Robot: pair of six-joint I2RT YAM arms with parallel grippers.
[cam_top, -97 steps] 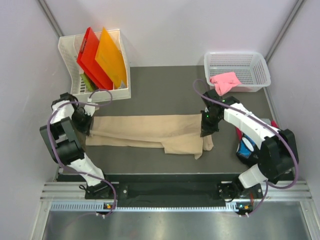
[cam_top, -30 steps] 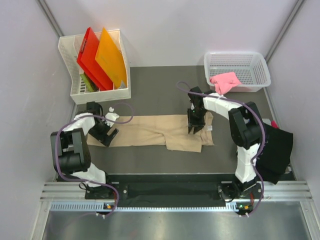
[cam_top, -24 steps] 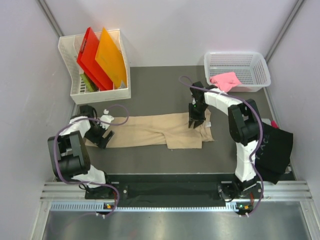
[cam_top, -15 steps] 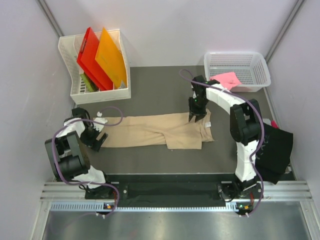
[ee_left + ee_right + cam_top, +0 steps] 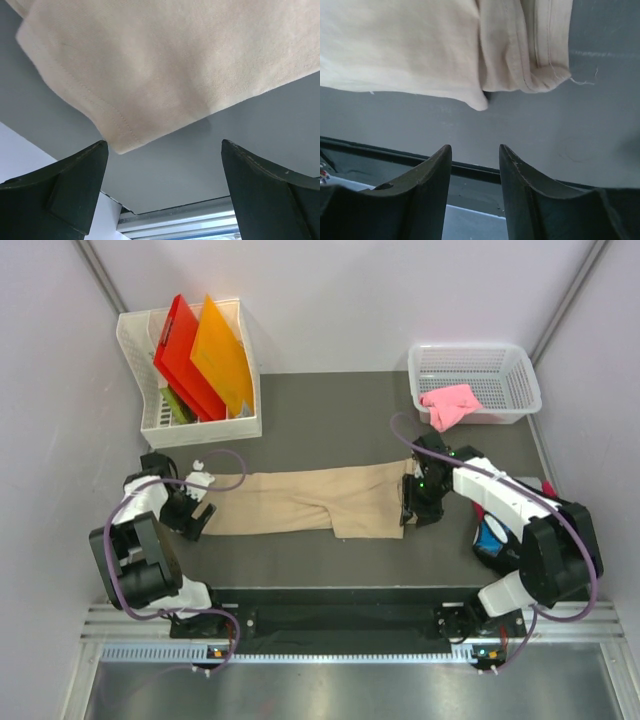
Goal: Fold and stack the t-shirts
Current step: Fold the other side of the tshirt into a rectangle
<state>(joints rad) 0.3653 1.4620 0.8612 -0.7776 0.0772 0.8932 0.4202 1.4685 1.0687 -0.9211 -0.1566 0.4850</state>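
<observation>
I saw the tan soft-knit t-shirt lying folded as a long flat strip across the dark grey table mat. The left wrist view showed its stitched hem corner. The right wrist view showed rolled, double-stitched layers with a loose thread. The left gripper sat just off the strip's left end, jaws spread wide with nothing between them. The right gripper was at the strip's near right corner, jaws a narrow gap apart and empty, with the cloth just beyond the tips.

The small pink t-shirt hung crumpled over the white mesh plastic basket. The black t-shirt with blue print lay under the right arm, its print too small to read. Stiff red and orange plastic sheets stood in the white slotted rack.

A second earlier the right gripper was over the strip's far right edge and the left gripper was on the cloth. The black t-shirt showed plain black then.
</observation>
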